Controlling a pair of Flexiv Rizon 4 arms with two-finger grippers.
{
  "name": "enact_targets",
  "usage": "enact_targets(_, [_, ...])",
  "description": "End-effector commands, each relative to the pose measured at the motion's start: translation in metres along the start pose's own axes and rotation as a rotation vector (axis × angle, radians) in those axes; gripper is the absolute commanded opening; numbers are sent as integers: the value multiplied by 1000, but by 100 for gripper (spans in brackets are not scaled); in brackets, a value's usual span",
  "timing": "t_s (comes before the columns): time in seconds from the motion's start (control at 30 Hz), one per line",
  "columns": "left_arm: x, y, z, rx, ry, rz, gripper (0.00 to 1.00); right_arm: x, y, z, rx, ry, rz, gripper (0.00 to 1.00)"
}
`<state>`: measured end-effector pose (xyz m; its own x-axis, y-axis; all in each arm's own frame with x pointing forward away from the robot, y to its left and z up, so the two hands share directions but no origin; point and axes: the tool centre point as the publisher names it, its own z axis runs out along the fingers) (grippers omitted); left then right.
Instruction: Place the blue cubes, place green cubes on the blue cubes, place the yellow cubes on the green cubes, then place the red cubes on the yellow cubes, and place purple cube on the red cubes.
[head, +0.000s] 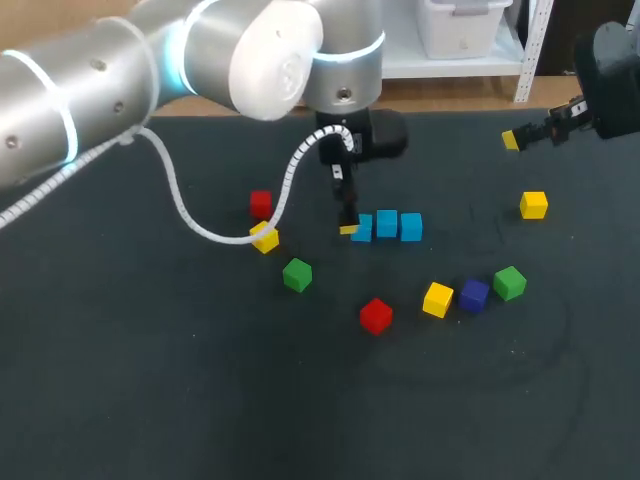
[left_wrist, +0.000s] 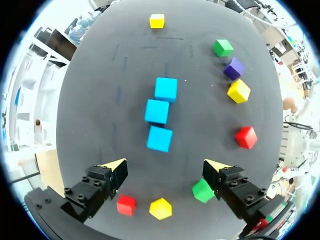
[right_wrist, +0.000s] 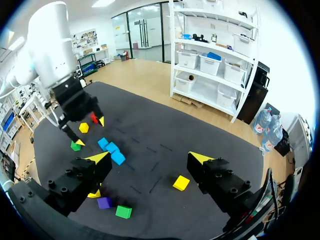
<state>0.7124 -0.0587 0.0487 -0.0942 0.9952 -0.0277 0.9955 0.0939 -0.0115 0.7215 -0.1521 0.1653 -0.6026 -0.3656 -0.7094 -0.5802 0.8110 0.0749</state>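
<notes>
**Head view.** The left arm (head: 120, 80) filled the foreground. The left gripper (head: 347, 215) hung low, just beside one end of the row of blue cubes (head: 387, 225). Only one yellow tip showed here, so the finger spread could not be read from this view. The three blue cubes sat close together, with the row's long axis running across the table. The near green cube (head: 297, 274) lay close to the left gripper, on the left arm's side of the row. The far green cube (head: 509, 283) lay well apart, just beside the purple cube (head: 474, 295). The right gripper (head: 525, 137) hung at the far right edge, well apart from every cube.

**Left wrist view.** The fingers (left_wrist: 116, 169) stood wide apart and held nothing. The row of blue cubes (left_wrist: 157, 111) ran straight ahead from the gap, end-on. The near green cube (left_wrist: 201, 190) sat just beside one finger, behind its tip.

**Right wrist view.** The right gripper (right_wrist: 149, 159) was likewise spread and empty, with a yellow cube (right_wrist: 181, 182) on the table under the gap. The blue row (right_wrist: 111, 150) lay well ahead, beside the left gripper (right_wrist: 90, 131).

**Reading.** With the blue row laid, the green cubes probably came next. The left arm was clearly the nearer to one, which lay sideways and back from its fingers rather than ahead.
</notes>
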Motion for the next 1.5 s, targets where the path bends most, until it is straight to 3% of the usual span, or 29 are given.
enact_targets(0.03, [23, -21, -11, -58, -10, -20, 100, 1, 2, 0, 8, -2, 0, 100])
enact_targets(0.4, [69, -38, 6, -54, 38, -240, 100, 1, 2, 0, 8, -2, 0, 100])
enact_targets(0.63, [90, -39, 17, -30, 53, -305, 100, 1, 2, 0, 8, -2, 0, 100])
enact_targets(0.9, [93, -39, 16, -29, 40, -332, 100, 1, 2, 0, 8, -2, 0, 100])
enact_targets(1.03, [78, -55, 16, -2, 56, -335, 100, 1, 2, 0, 8, -2, 0, 100])
enact_targets(1.17, [68, -77, 22, 6, 19, -369, 100, 1, 2, 0, 8, -2, 0, 100])
enact_targets(1.33, [74, -89, 36, 30, 7, -436, 100, 1, 2, 0, 8, -2, 0, 100])
enact_targets(1.5, [83, -89, 41, 3, 17, -485, 100, 1, 2, 0, 8, -2, 0, 100])
